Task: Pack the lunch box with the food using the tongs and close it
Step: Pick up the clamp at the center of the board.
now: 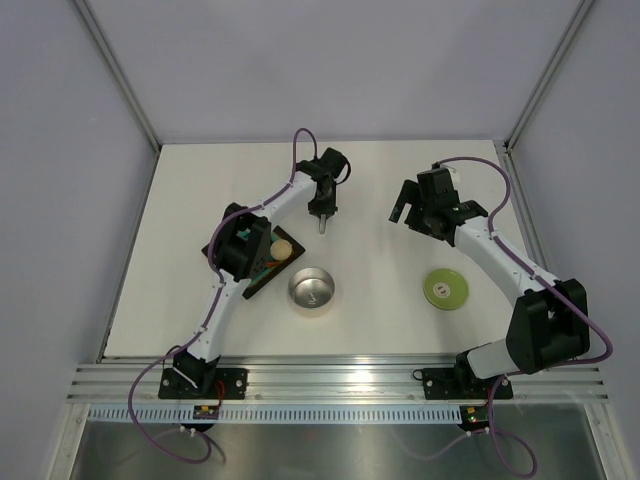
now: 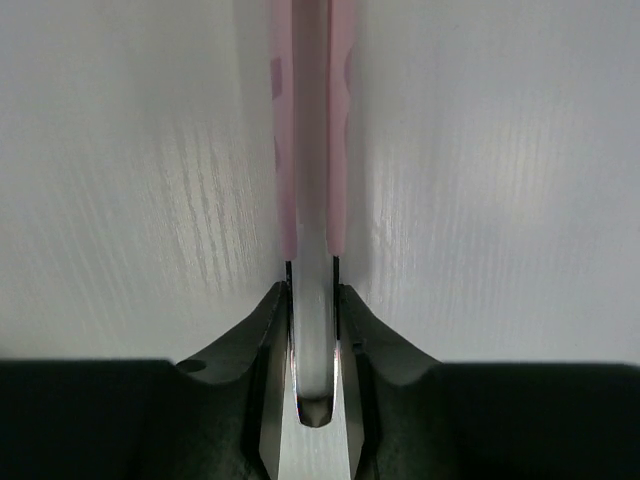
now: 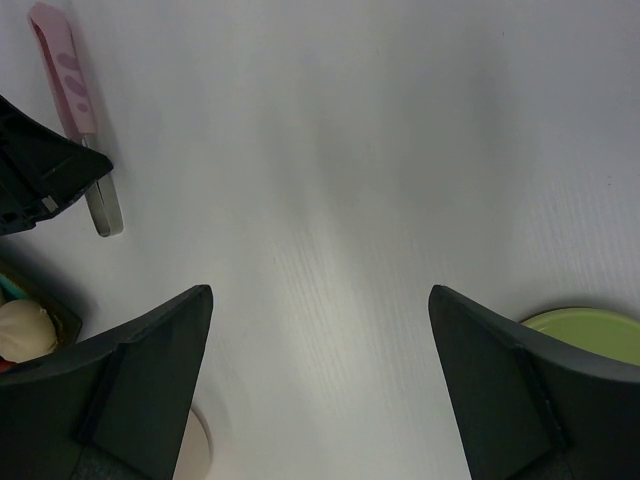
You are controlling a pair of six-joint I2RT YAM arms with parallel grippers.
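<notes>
Tabletop (image 1: 380, 200) comes first on my screens: a white, matte sheet with a faint streaky grain, walled in by pale panels. Both arms reach out over it from the near rail. The left arm (image 1: 262, 210) bends across the square dark tray (image 1: 262, 284), and its black elbow joint hides most of the teal inside from my overhead view. Just right of the tray, and apart from it, sits the lunch box (image 1: 312, 290), a round, shiny steel bowl, upright and uncovered. Its flat, round lime-green lid (image 1: 445, 289) lies well apart to the right, near the right arm's forearm. At the far middle of the table the left gripper (image 1: 322, 213) points down and is clamped on the tongs (image 2: 312, 150). The black fingers (image 2: 265, 320) press on both sides, and the two slim, smooth pink arms are squeezed close together with a pale strip between them. The right gripper (image 3: 320, 295) hovers nearby with its jaws spread wide and only bare table between them. Of the food I make out one beige, rounded piece (image 1: 282, 246) at the tray's right corner and an orange-red one beside it; the rest is covered.
</notes>
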